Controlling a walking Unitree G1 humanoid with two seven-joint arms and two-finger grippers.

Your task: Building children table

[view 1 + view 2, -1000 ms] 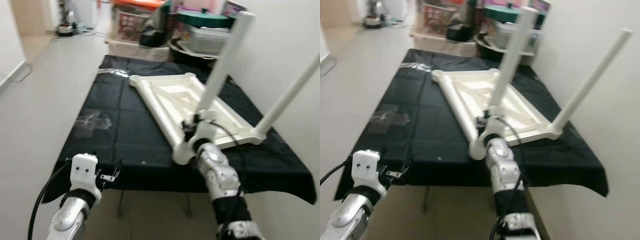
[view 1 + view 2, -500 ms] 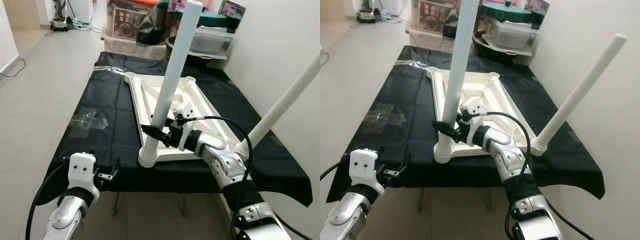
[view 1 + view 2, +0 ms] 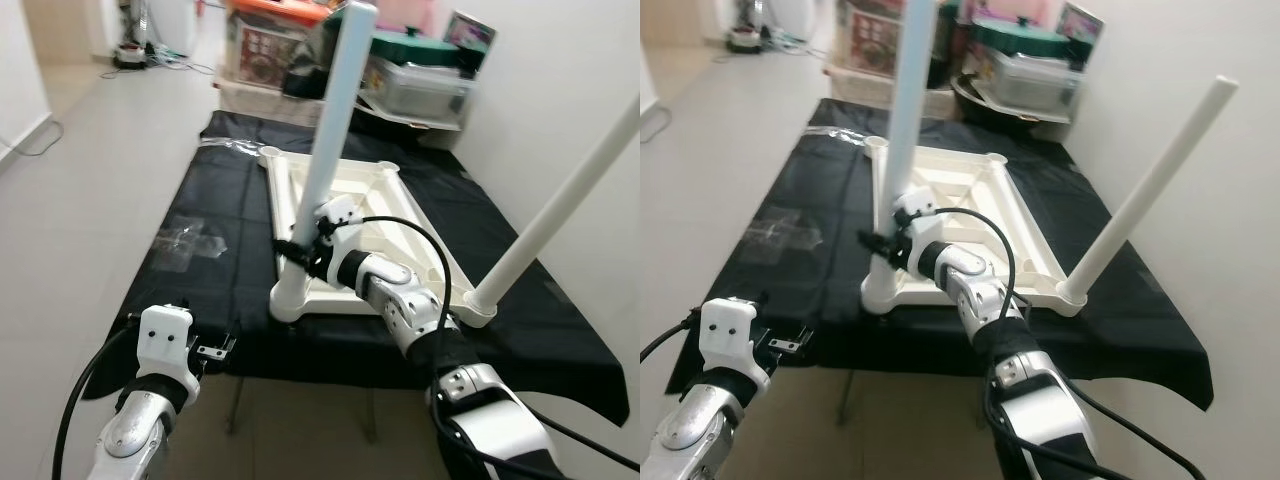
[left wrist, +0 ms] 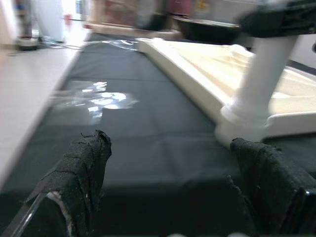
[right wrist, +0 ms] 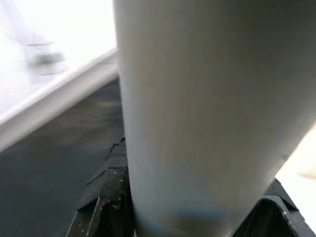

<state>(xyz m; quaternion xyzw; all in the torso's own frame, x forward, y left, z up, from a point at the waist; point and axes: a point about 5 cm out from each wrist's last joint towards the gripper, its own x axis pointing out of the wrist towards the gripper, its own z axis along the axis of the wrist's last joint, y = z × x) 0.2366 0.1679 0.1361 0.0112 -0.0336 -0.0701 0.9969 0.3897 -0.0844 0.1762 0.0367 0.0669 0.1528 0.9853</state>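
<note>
Your left hand hangs at the near left edge of the counter, its fingers spread apart and holding nothing, so leave it parked or bring it in only if the frame starts to slide. Just right of it, the upside-down white table top lies flat on the black cover, and the near-left leg stands in its corner socket, leaning slightly to the right. Your right hand is clenched around that leg low down, just above the socket, with the wrist view showing the tube pinched between the black fingers. To finish this step well, I'd say you should bring the leg upright before pressing, then push straight down along its axis, not sideways, since a low grip on a long tube gives little leverage and a tilted push may jam it or skate the frame across the cloth. Further right, the second leg already sits in the near-right corner; the two far sockets are unfilled.
</note>
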